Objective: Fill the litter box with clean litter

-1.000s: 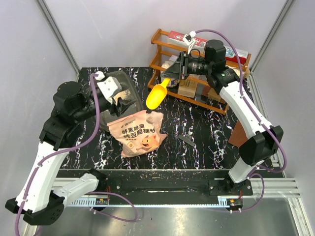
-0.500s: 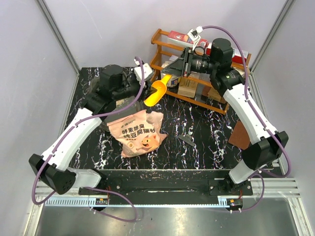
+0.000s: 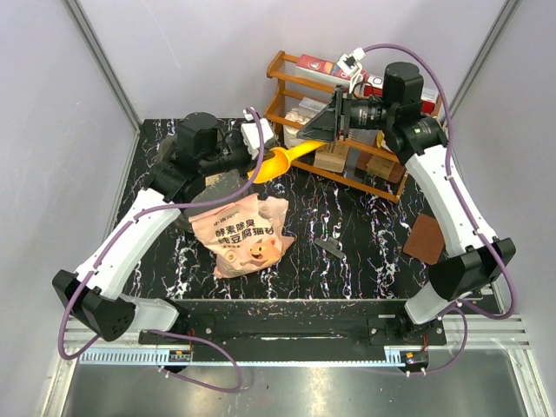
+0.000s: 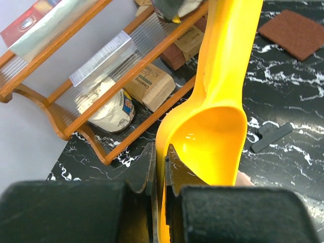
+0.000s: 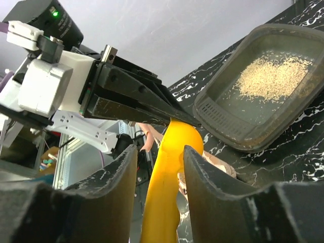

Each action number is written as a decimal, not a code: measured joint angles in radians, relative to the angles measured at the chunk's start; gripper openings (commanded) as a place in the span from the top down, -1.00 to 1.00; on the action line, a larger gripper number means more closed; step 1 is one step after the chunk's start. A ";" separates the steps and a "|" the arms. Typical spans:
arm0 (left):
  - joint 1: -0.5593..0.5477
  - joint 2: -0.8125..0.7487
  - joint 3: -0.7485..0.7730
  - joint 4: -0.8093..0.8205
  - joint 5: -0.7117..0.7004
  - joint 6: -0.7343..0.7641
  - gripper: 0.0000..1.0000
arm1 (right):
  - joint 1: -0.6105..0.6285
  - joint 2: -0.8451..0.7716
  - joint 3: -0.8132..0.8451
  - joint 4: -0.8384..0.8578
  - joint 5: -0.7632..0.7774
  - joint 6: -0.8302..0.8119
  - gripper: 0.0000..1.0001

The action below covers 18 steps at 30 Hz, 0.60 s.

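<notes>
A handover looks to be under way. The right gripper (image 5: 159,169) is opening round the handle of the empty yellow-orange plastic scoop (image 3: 280,162). The left gripper (image 4: 160,159), jaws narrow, pinches the bowl's rim. The shallow dark grey translucent plastic litter box (image 5: 220,119) sits at ten o'clock on the table, holding a thin patch of pale beige granular litter (image 5: 273,76). The pink-orange plastic bag (image 3: 248,233) lies at six o'clock from the scoop. The right gripper is already releasing; the rim pinch may slip.

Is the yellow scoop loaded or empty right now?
Empty. The left wrist view looks straight into the scoop: its bowl is bare yellow plastic with nothing in it.
</notes>
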 measured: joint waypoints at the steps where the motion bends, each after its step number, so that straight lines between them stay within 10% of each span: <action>1: -0.004 -0.001 0.000 -0.012 0.005 0.031 1.00 | -0.006 0.003 0.020 -0.029 -0.017 -0.017 -0.03; 18: -0.014 -0.001 0.000 -0.043 0.002 0.106 1.00 | -0.011 0.003 0.023 -0.167 -0.036 -0.085 -0.22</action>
